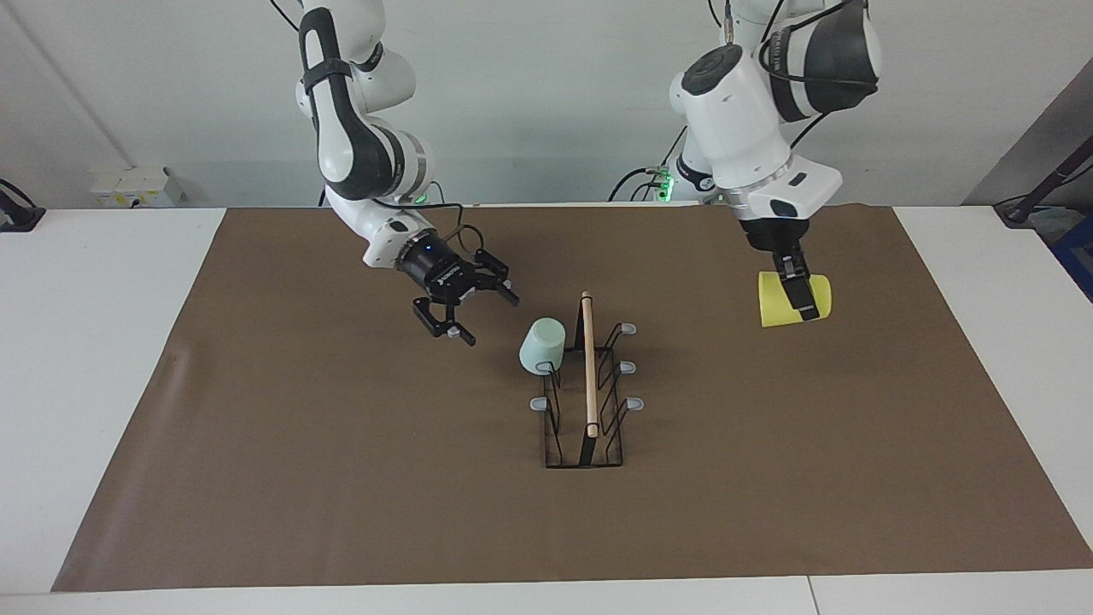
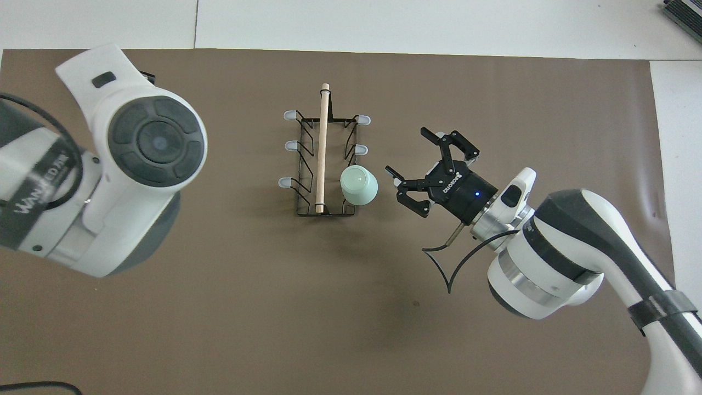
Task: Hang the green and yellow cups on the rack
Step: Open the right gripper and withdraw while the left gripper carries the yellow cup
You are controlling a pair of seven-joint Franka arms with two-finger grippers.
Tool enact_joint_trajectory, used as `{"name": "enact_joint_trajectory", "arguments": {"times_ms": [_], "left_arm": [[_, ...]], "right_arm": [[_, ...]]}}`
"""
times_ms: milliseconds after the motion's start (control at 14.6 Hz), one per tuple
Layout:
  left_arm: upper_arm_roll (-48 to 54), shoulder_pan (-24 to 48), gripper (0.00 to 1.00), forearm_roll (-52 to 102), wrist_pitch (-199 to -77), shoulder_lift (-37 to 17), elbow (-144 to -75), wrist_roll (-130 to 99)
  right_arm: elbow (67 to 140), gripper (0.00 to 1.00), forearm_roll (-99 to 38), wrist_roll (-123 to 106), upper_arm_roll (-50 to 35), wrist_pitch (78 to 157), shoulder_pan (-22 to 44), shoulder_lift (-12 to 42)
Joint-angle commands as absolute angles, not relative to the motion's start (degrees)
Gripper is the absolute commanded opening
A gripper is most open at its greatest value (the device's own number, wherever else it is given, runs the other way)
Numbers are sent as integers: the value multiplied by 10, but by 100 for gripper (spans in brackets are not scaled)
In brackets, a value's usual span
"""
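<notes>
**A:** So where are we sitting on this? Starting with the big stuff: the brown mat (image 1: 256, 478) is covering the table, and the rack (image 1: 585, 384) is standing about mid-mat. The green cup (image 1: 541, 346) is hanging mouth-down on the prong nearest the robots, on the side facing the right arm's end of the table. So we're calling that half done.

**B:** Agreed, and nothing's holding it now. The right gripper (image 1: 474, 314) is hovering over bare mat beside the rack, toward the right arm's end, fingers spread wide and empty.

**A:** And the yellow cup (image 1: 779, 301)?

**B:** That's what we're waiting on. The left gripper (image 1: 803, 299) is clamping it, lying on its side in the air, over the mat toward the left arm's end and well apart from the rack. From overhead the arm's hiding it.

**A:** So we're looking at one cup hung, one to go. Five prongs are showing free, so we're guessing it goes on the side facing the left arm.
</notes>
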State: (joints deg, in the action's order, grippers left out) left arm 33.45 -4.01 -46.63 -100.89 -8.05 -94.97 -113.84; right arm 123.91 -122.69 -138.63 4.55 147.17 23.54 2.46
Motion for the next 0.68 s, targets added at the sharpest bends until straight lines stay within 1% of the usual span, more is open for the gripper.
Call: {"name": "enact_joint_trajectory", "arguments": {"times_ms": [0,68,205,274,479,616], "left_arm": [[407,-39,30,-560,-934,-121,-936,-1194],[418,-39,30,-571,-919,-123,-936,-1202],[426,-10,30,-609,-879,-144,-933,-1214],[434,2,30,-636,-855,-165,-924,-1236],[451,60,30,-713,-766,-242,-862,-1281],[451,99,31,-749,-724,-284,-853,-1285]], "right_arm": [[1227,100,-1090,-1328,44,1481,194,25],[1220,100,-1025,-1311,44,1479,174,25],[1210,100,-903,-1260,45,1477,145,26],[1206,100,-841,-1230,45,1476,133,27],[1194,100,-671,-1132,46,1476,103,28],[1189,100,-569,-1058,47,1475,88,26]]}}
